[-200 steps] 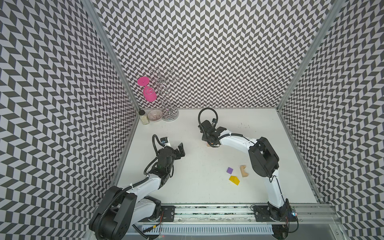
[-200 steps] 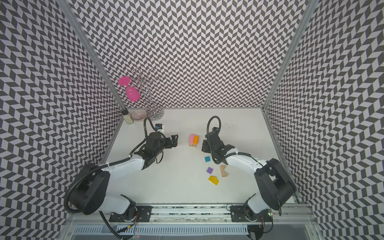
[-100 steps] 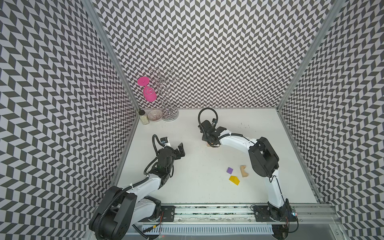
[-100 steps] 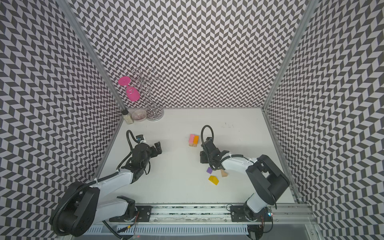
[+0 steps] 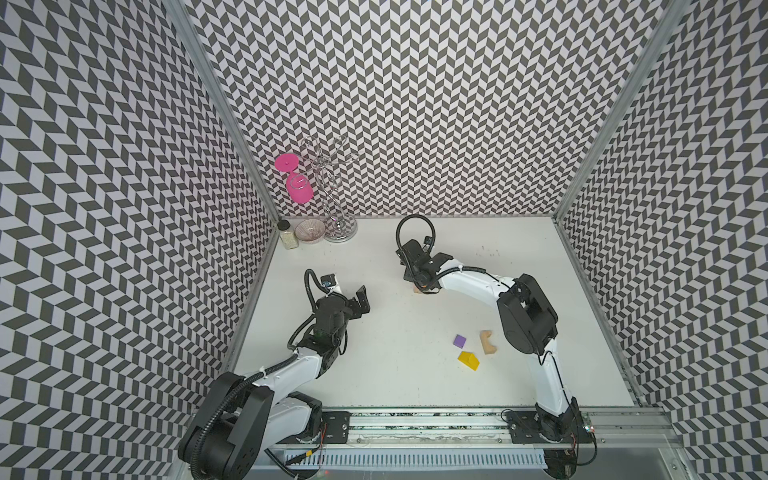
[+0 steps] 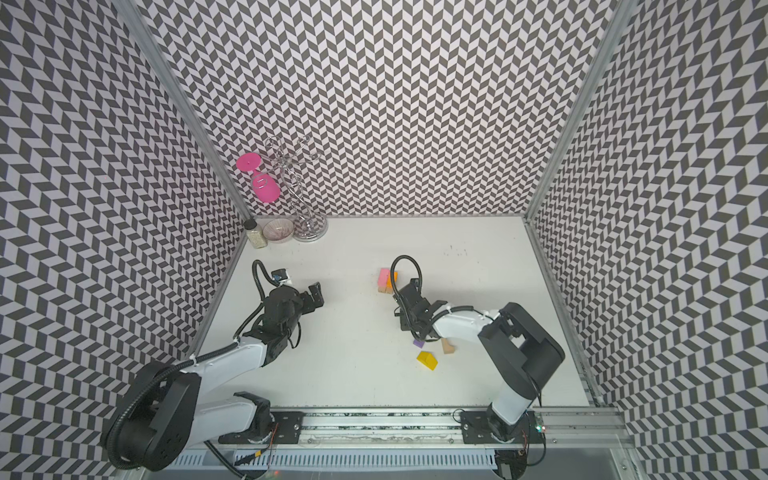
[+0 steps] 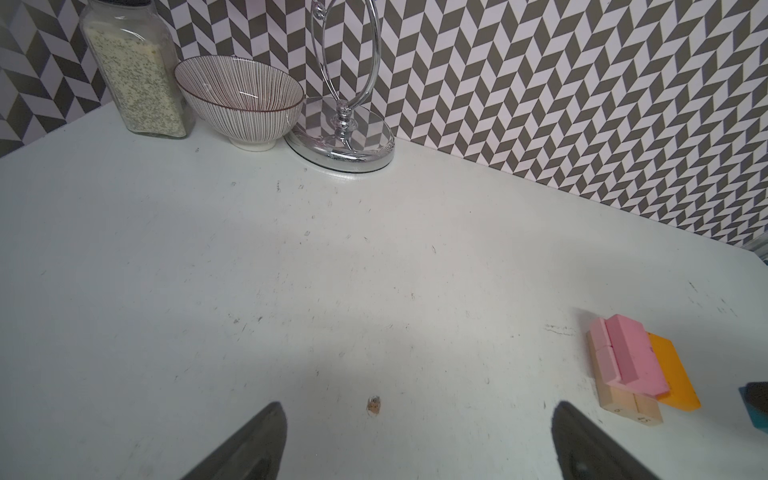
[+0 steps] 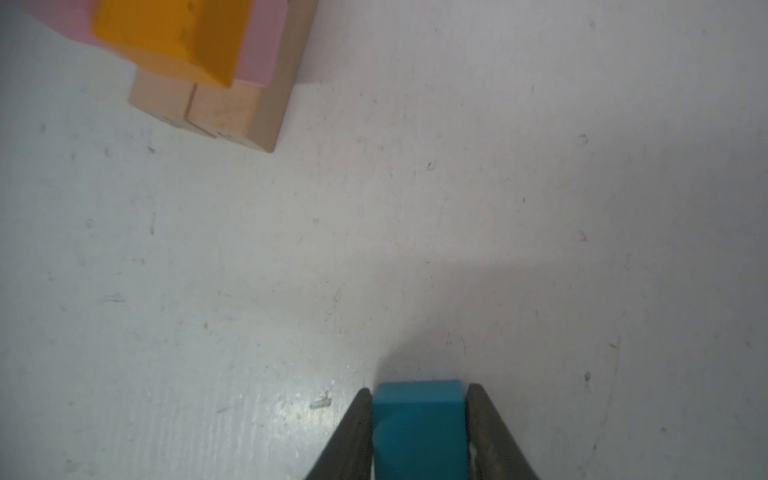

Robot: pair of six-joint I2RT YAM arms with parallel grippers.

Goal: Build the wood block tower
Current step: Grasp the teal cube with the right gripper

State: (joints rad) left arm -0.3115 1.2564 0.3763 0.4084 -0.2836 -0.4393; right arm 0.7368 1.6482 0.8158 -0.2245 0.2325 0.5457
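Observation:
The tower is a low stack: tan bars (image 8: 216, 108) at the base, a pink slab (image 6: 384, 279) and an orange slab (image 6: 392, 277) on top. It also shows in the left wrist view (image 7: 627, 353). My right gripper (image 8: 419, 388) is shut on the teal cube (image 8: 417, 424), low over the table and a short way in front of the stack. In a top view this gripper (image 6: 407, 326) hides the cube. A purple cube (image 6: 418, 343), a yellow roof piece (image 6: 427, 360) and a tan arch (image 6: 448, 345) lie loose nearby. My left gripper (image 7: 417, 409) stands open over bare table.
At the back left corner stand a spice jar (image 7: 133, 70), a striped bowl (image 7: 241, 99) and a chrome glass rack (image 6: 309, 232) with a pink goblet (image 6: 264, 189) hanging from it. Patterned walls close in three sides, and a rail (image 6: 374, 424) runs along the front.
In a top view my right gripper has moved from beside the stack toward the front and onto the teal cube, and its jaws have narrowed on it. The left arm has drawn back to the left and toward the front, away from the stack.

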